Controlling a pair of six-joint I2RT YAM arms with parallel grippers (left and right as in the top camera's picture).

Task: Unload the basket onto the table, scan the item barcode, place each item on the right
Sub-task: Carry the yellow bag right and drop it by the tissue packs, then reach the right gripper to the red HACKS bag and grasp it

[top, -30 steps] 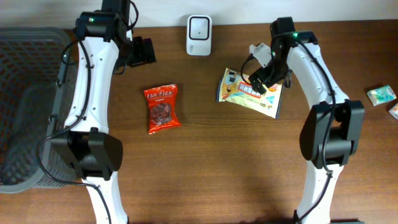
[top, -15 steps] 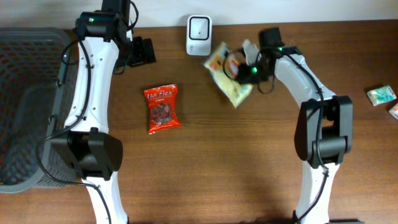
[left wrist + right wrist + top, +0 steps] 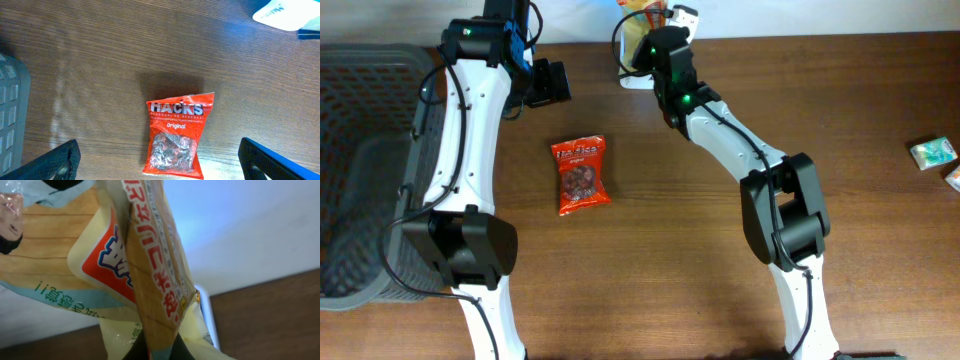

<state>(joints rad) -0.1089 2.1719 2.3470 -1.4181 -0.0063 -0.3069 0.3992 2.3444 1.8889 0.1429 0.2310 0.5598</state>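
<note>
1. Right hand (image 3: 152,347) is pressed together, pinching the snack packet (image 3: 150,255). The packet is off the worktop, at the far edge by the white scanner (image 3: 632,80).
2. Left hand (image 3: 548,85) is spread and empty above the red Hacks bag (image 3: 176,136).
3. Judgement: pick-up done, packet at the scanner. Barcode side and any read cannot be told.
</note>
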